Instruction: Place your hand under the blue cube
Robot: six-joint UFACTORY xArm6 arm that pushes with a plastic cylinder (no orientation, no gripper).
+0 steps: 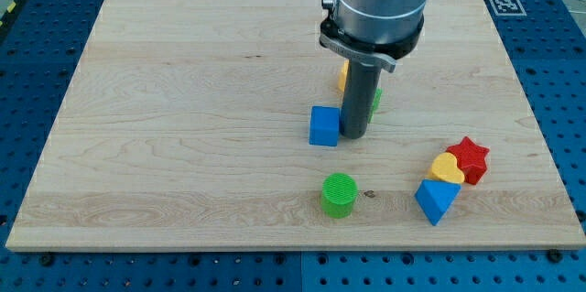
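Observation:
A blue cube (pixel 323 126) sits near the middle of the wooden board (pixel 183 100). My arm comes down from the view's top and ends in a dark rod. My tip (pixel 354 136) rests on the board right beside the cube, touching or almost touching its right side. The rod partly hides a yellow block (pixel 341 75) and a green block (pixel 376 100) behind it; their shapes cannot be made out.
A green cylinder (pixel 339 194) stands below the cube toward the view's bottom. At the lower right lie a blue triangular block (pixel 436 200), a yellow heart (pixel 447 169) and a red star (pixel 471 158), close together. Blue perforated table surrounds the board.

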